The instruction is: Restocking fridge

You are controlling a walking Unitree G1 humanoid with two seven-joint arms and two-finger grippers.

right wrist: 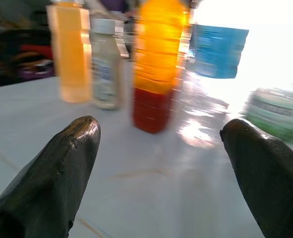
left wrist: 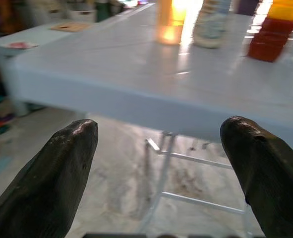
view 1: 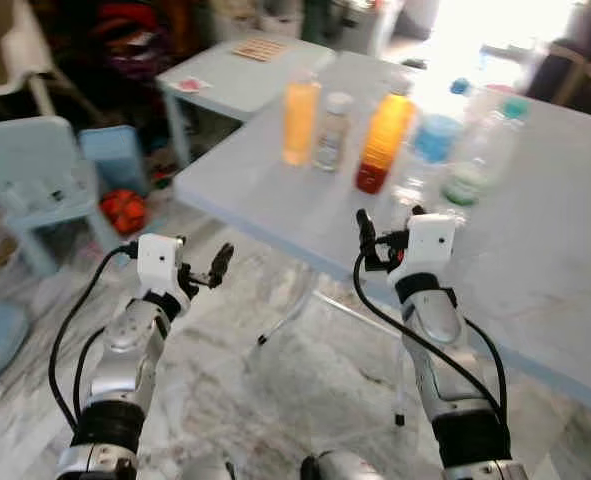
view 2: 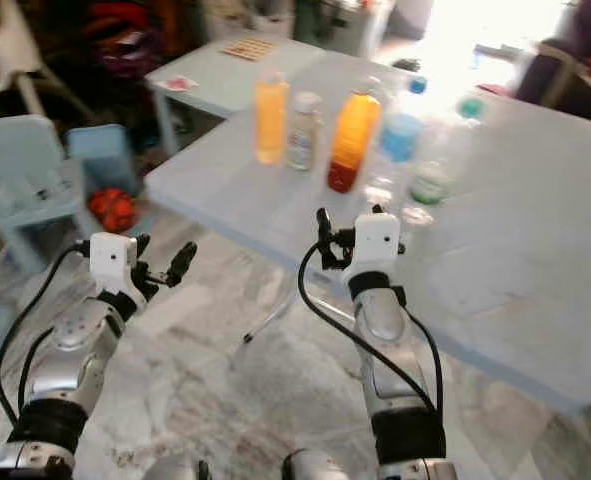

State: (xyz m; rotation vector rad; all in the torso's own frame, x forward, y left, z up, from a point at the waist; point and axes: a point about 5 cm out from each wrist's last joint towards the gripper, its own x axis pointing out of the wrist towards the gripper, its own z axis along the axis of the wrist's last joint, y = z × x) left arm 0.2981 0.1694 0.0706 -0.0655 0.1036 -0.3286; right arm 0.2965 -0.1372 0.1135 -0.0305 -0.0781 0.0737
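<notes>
Both jaws gape wide and empty before the bottles (right wrist: 156, 64), whose labels blur unreadably.

Between spread black fingers (right wrist: 52, 168), a pale orange bottle (right wrist: 69, 52), white-capped bottle (right wrist: 105, 64) and orange-red bottle (right wrist: 157, 64) are seen on a white table (right wrist: 136, 188).

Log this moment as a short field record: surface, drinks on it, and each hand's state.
surface: pale blue table
drinks: pale orange bottle; small white-capped bottle; orange-and-red bottle; blue-labelled clear bottle; green-labelled clear bottle; all upright
left hand: open, holding nothing, in front of the table's near edge
right hand: open, holding nothing, at the near edge, facing the bottles
</notes>
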